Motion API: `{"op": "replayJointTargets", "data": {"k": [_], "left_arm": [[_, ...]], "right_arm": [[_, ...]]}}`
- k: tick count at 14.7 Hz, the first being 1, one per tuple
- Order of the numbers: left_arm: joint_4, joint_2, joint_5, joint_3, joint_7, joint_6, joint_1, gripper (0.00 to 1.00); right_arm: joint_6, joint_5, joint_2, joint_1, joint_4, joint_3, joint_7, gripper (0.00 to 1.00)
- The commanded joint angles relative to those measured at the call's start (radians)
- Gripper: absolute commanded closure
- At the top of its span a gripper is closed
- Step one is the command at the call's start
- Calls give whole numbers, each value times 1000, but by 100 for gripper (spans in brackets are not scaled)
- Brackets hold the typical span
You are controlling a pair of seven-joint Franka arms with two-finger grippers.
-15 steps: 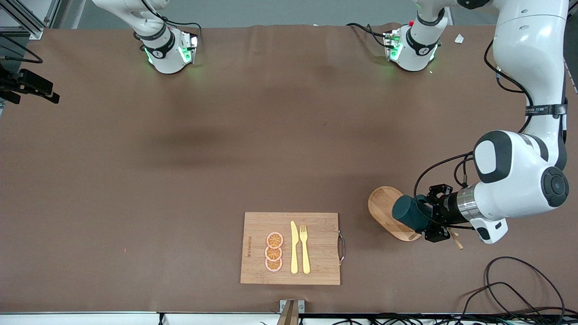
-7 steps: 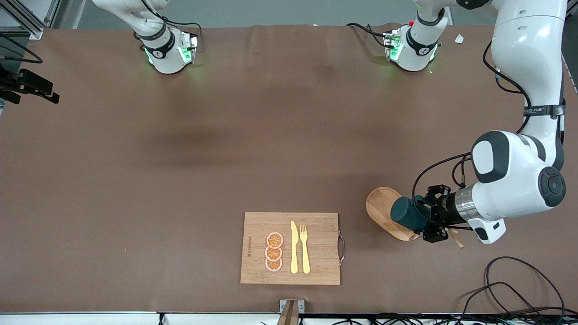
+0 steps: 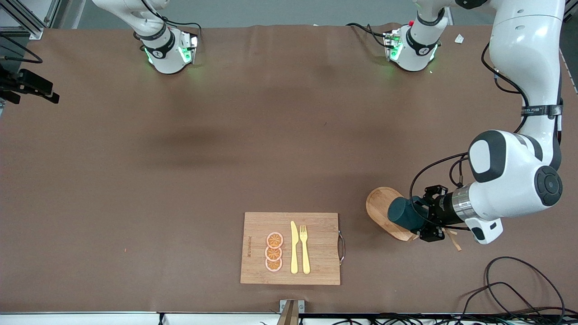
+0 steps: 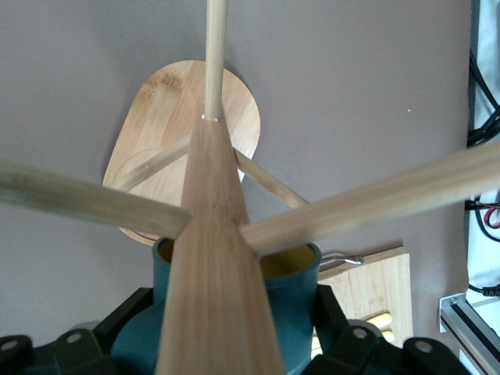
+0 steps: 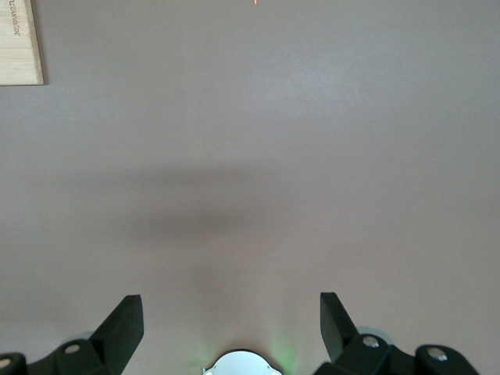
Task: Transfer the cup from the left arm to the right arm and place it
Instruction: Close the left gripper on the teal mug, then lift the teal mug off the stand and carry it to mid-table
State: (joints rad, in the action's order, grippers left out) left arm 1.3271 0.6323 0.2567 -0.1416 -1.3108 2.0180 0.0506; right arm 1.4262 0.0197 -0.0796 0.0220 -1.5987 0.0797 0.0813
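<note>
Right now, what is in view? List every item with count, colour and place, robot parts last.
cup: one, dark teal, tan inside, on the peg rack, held by the left end effector.
rack: one, wooden oval base with pegs, toward the left arm's end of the table.
board: one, light wood with metal handle, near the front camera, mid-table.
slices: three, orange, in a row on the board.
knife: one, yellow, on the board beside the slices.
fork: one, yellow, on the board beside the knife.
cables: black, near the front camera.
left end effector: black, shut on the cup.
right end effector: black, open, over bare table, waiting.
</note>
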Motion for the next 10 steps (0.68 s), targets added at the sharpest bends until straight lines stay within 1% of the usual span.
{"op": "replayJointTargets", "data": {"k": [1,3,8,10], "left_arm": [[-11,-9,7,-7,5,5,5,59],[-11,-19,7,-24,1,4,-3,59],[-11,-62,30,-27,-13,-13,2,58],[-11,-74,35,-58,-40,-22,-3,58]], "right_arm": [[-4,-3,-14,16,-12,-9,-5,0],[-4,-3,-14,16,-12,-9,-5,0],[-4,-3,-14,16,-12,-9,-5,0],[-4,-3,-14,16,-12,-9,-5,0]]}}
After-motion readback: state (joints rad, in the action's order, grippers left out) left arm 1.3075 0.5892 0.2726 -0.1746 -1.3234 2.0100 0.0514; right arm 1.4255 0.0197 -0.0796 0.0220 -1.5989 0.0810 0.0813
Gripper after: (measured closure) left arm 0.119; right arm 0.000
